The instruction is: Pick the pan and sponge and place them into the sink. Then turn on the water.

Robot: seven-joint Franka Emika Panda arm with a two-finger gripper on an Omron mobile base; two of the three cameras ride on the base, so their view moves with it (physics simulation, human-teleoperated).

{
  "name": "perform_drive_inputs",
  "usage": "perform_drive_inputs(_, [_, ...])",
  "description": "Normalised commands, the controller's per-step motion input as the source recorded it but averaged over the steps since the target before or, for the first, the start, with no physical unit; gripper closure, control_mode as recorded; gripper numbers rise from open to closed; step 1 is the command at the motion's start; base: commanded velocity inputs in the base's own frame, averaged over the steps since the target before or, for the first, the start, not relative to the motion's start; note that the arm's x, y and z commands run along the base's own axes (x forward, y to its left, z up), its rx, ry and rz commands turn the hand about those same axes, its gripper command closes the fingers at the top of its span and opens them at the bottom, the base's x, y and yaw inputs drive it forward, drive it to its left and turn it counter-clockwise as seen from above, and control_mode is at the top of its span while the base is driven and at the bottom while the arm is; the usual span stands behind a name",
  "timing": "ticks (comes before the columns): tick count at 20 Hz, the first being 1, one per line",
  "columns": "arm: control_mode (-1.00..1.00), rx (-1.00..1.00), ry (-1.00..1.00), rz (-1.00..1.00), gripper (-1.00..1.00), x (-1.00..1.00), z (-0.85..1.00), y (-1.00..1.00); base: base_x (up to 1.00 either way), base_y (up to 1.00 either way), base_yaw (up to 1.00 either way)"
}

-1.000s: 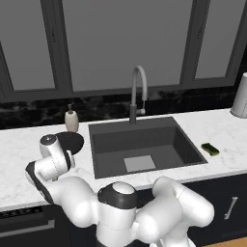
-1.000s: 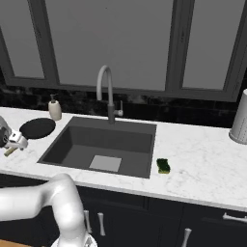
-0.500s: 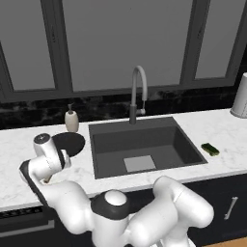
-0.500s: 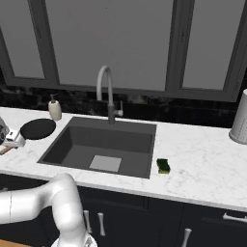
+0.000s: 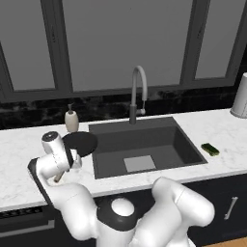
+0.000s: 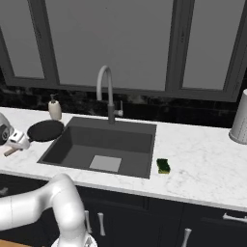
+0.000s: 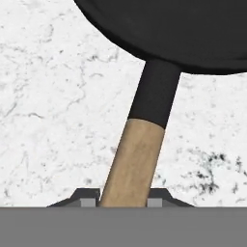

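The pan (image 5: 80,143) is round and black and is held just above the counter at the sink's left edge. Its light wooden handle (image 7: 134,159) points toward me. My gripper (image 7: 123,200) is shut on that handle, one fingertip against each side, low over the counter (image 5: 59,170). From the right base view the pan (image 6: 45,130) is at the sink's (image 6: 107,144) far left corner, with my gripper (image 6: 14,144) on its handle. The small green sponge (image 5: 210,149) rests on the counter right of the basin (image 6: 164,166). The gooseneck faucet (image 5: 138,91) stands behind the sink with no water running.
A beige soap dispenser (image 5: 72,120) stands behind the pan near the black backsplash. A grey metal canister (image 6: 240,120) is at the far right of the marble counter. Dark windows span the wall behind. My arm's white links fill the foreground.
The jaws have come together from wide open onto the pan's wooden handle. The hand has shifted slightly right, toward the sink. The pan has moved with it; the sponge has not moved.
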Motion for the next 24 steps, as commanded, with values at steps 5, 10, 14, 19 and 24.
perform_drive_inputs(5, [-1.00,0.00,-0.10,-0.28,1.00,-0.38,0.17,-0.60,0.00,0.00,0.00])
perform_drive_inputs(10, [-1.00,0.00,0.00,-0.36,1.00,-0.13,0.37,-0.52,0.00,0.00,0.00])
perform_drive_inputs(14, [-1.00,0.00,0.13,-0.51,1.00,0.02,0.17,-0.47,0.00,0.00,0.00])
perform_drive_inputs(19, [-1.00,0.00,0.04,-0.40,1.00,0.10,0.06,-0.68,0.00,0.00,0.00])
perform_drive_inputs(24, [-1.00,0.07,0.01,-0.17,1.00,0.06,0.03,-0.72,0.00,0.00,0.00])
